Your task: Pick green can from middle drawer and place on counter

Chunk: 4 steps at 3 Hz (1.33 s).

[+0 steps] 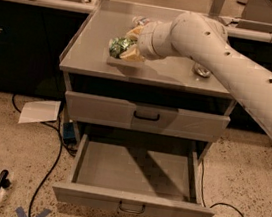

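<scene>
My gripper (121, 48) is over the left middle of the counter (91, 48), at the end of the white arm that reaches in from the right. Its tan fingers (132, 55) are just starting to open around the green can (117, 46), which lies sideways between them, low over the counter top with its shadow right under it. I cannot tell whether the can touches the surface. The middle drawer (134, 173) is pulled out below, and its grey floor is bare. Its small dark loop handle (132, 209) shows on the front panel.
A second can with silver ends (202, 70) lies on the counter at the right, half behind my arm. A clear bottle (140, 20) shows behind the gripper. The upper drawer (184, 122) is closed. White paper (39, 111) and cables (49, 169) lie on the floor at the left.
</scene>
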### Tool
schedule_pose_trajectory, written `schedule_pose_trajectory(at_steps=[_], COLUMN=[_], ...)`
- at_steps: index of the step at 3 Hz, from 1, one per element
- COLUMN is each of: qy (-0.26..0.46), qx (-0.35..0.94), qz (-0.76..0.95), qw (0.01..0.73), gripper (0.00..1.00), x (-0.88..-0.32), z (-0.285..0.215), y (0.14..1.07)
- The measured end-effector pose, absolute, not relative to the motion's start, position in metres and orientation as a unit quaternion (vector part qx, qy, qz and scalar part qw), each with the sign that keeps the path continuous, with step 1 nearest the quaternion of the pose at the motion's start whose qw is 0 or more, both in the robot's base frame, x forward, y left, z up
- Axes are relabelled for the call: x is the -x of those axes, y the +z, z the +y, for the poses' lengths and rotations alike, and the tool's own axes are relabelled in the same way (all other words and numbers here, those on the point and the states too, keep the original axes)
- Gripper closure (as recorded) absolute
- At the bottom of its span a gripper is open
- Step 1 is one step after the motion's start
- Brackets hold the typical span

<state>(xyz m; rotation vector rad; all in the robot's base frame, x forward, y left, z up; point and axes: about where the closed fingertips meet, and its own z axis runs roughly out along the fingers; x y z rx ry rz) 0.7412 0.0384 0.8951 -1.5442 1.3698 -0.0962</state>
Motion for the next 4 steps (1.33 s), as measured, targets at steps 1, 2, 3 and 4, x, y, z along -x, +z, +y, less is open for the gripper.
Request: schedule_pose_trajectory(at_steps=[1,2,3,4], qy=[-0.04,-0.04,-0.04,-0.04], qx=[0.642,0.642,0.642,0.642], qz=[0.569,0.569,0.569,0.569], qw=[0.512,0.512,0.512,0.512], gripper=[0.69,0.46,0.22,0.0], x=[-0.7412,-0.7412,-0.7412,-0.7412], z=[0.0384,0.0384,0.0385,0.0385], y=[0.8951,0.8951,0.895,0.895])
